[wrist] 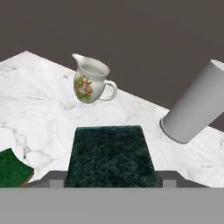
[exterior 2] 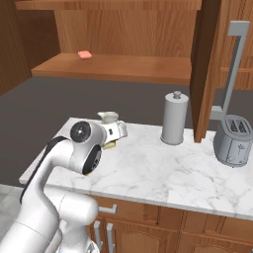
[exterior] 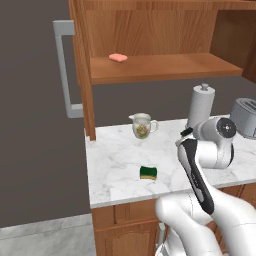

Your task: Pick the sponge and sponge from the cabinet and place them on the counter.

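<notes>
Two sponges were out of the cabinet (exterior: 150, 30): one (exterior: 148, 172) lay on the surface (exterior: 115, 155); the tool (wrist: 110, 183) gripped the other (wrist: 109, 155) by its sides above it — light, soft, squashy.

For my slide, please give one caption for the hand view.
Pincer holding a sponge above the counter, near the floral jug.

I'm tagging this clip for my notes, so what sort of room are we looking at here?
Most likely a home kitchen, computer-rendered: a white marble counter on brown wooden base cabinets, an open reddish-brown wooden wall cabinet above it, and a silver metal toaster beside a grey paper-towel roll.
</notes>
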Controlling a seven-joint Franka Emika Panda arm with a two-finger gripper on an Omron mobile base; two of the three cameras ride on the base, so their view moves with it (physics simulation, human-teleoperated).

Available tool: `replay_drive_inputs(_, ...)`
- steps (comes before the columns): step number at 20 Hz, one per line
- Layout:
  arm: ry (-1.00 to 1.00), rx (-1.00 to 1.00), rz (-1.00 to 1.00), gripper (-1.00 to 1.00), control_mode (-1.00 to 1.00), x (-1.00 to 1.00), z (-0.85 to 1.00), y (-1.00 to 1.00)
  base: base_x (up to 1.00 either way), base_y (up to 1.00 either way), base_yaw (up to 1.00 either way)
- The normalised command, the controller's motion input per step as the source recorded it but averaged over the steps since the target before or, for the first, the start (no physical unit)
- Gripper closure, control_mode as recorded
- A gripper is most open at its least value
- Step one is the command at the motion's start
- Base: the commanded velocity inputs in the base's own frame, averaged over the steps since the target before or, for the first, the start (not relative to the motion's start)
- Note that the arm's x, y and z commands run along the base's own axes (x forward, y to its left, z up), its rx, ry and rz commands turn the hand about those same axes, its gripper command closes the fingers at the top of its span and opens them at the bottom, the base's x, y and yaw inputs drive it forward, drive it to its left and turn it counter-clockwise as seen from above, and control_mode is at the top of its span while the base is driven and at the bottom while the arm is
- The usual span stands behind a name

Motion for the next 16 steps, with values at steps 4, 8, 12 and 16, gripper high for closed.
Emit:
replay_drive_inputs(4, 0.07, 0.0, 0.0, 1.0, -1.0, 0.01, -0.43, 0.0, 0.0, 0.0, 0.0)
replay_drive_inputs(8, 0.03, 0.04, 0.0, 1.0, -1.0, 0.0, -0.52, -0.01, 0.0, 0.0, 0.0)
replay_drive_inputs(12, 0.03, 0.04, 0.0, 1.0, -1.0, 0.0, -0.53, -0.01, 0.0, 0.0, 0.0)
replay_drive_inputs(16, 0.01, 0.05, 0.0, 1.0, -1.0, 0.05, -0.48, 0.0, 0.0, 0.0, 0.0)
